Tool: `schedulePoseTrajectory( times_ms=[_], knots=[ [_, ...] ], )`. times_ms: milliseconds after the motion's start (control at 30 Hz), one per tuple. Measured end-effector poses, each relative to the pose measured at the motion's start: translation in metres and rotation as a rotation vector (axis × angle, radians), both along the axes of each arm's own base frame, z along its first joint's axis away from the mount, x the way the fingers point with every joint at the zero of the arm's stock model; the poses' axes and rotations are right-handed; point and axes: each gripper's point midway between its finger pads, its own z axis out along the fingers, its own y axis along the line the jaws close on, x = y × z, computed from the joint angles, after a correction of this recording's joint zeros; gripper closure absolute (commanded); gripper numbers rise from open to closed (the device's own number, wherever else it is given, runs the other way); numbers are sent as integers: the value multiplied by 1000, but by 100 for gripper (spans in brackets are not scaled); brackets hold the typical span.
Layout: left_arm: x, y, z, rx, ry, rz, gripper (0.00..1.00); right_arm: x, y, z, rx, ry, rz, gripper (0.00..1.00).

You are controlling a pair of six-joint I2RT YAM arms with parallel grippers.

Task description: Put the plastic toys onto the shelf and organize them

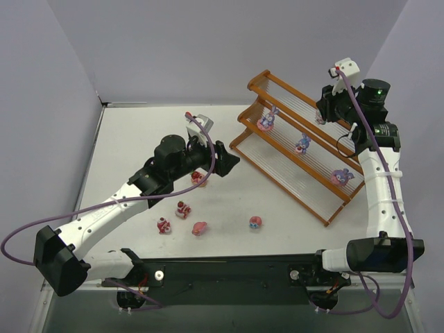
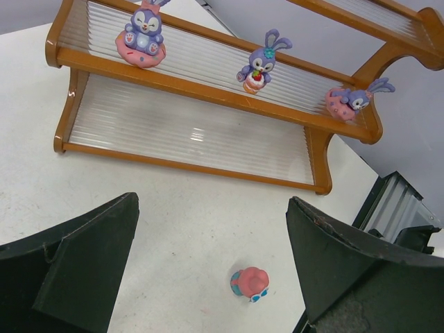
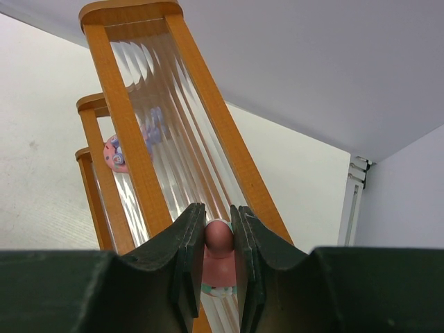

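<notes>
At the shelf's (image 3: 132, 152) top tier, the right gripper (image 3: 218, 260) is pinched tight on a pink figurine (image 3: 219, 239). I get this mainly from the right wrist view; the top view hides most of the toy. The left gripper (image 2: 211, 208) is spread wide, holding nothing, in front of the shelf. Its wrist view shows three purple bunnies (image 2: 258, 66) on the middle tier and a pink toy (image 2: 250, 283) on the table (image 2: 173, 229) before the lowest tier.

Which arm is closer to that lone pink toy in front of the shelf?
Left. Its open fingers face the pink toy nearby; the right fingers grip another toy at the shelf's top tier.
</notes>
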Motion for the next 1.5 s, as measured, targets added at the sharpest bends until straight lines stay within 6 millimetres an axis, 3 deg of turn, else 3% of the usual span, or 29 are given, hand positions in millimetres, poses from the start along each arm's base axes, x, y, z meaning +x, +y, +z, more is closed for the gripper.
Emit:
schedulePoseTrajectory(
  times_ms=[367, 500, 833, 1133, 1300, 1500],
  knots=[
    [0, 0, -4, 0, 11, 2, 3, 4, -2, -8, 25, 25, -9, 88],
    [0, 0, -4, 0, 11, 2, 3, 4, -1, -7, 35, 27, -5, 74],
    [1, 2, -4, 0, 12, 7, 3, 4, 0, -7, 44, 26, -2, 63],
    [3, 3, -4, 0, 11, 13, 3, 4, 1, -6, 60, 25, -5, 39],
    [4, 4, -4, 0, 11, 15, 3, 3, 2, 8, 88, 2, -14, 28],
    [6, 7, -4, 1, 7, 38, 3, -16, 9, 52, 159, -65, -13, 27]
  ],
)
